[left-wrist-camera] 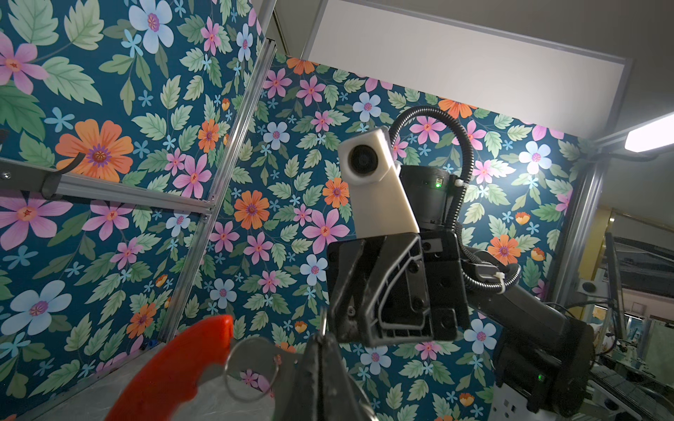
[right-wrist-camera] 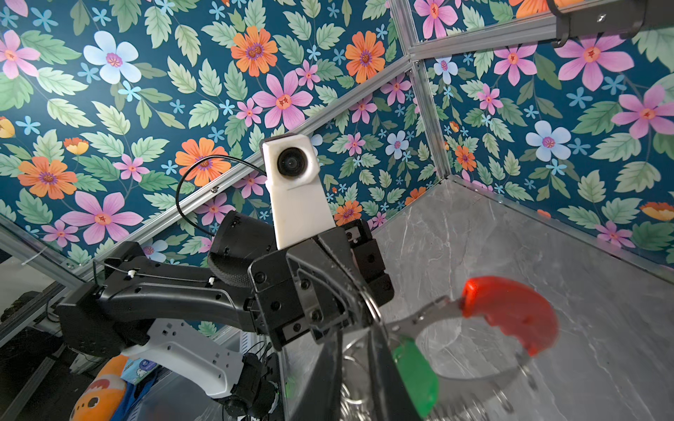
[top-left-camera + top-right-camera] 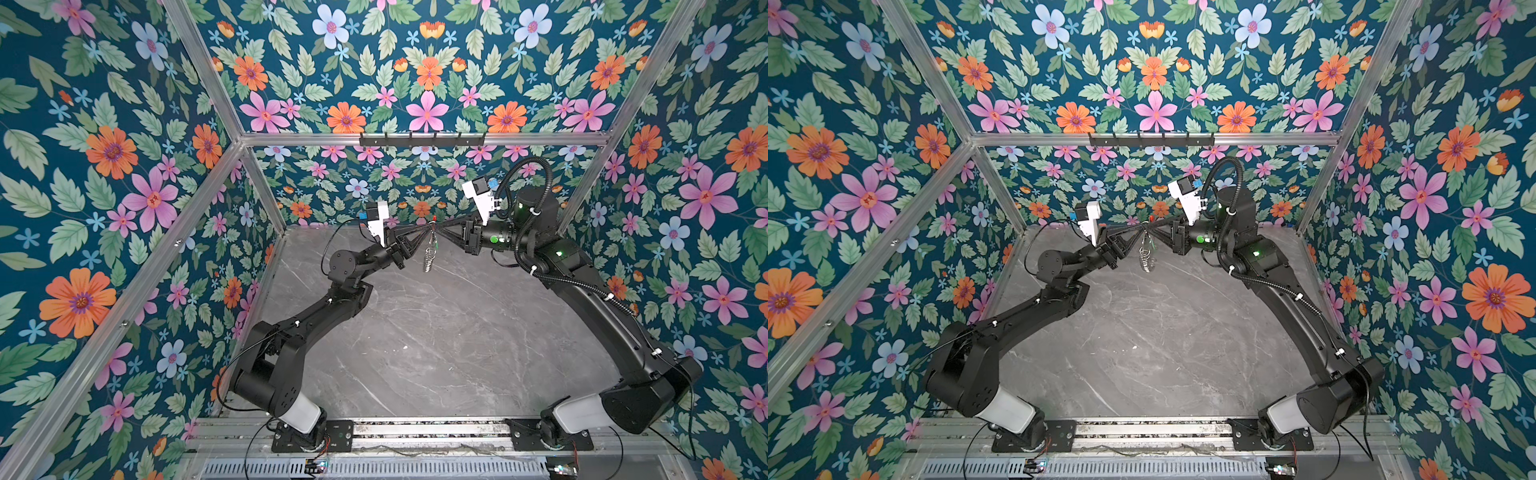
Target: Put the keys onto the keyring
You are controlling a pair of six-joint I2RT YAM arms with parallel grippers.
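The keyring (image 3: 430,251) hangs in mid-air over the back of the table, its red arc (image 3: 434,217) on top and small silver rings bunched below. In the right wrist view the red arc (image 2: 510,313) joins a flat metal hoop. My left gripper (image 3: 427,229) comes from the left and is shut on the thin hoop (image 1: 321,337). A silver split ring (image 1: 251,368) hangs beside its fingers. My right gripper (image 3: 440,229) meets it from the right. Its jaws stand a narrow gap apart (image 2: 359,328); what they pinch is hidden. The green key (image 2: 415,375) hangs against one finger's outer side.
Below the grippers lies the grey marble table (image 3: 415,332). A black hook rail (image 3: 422,140) sits on the back frame bar. Floral walls and aluminium posts close in the back and both sides.
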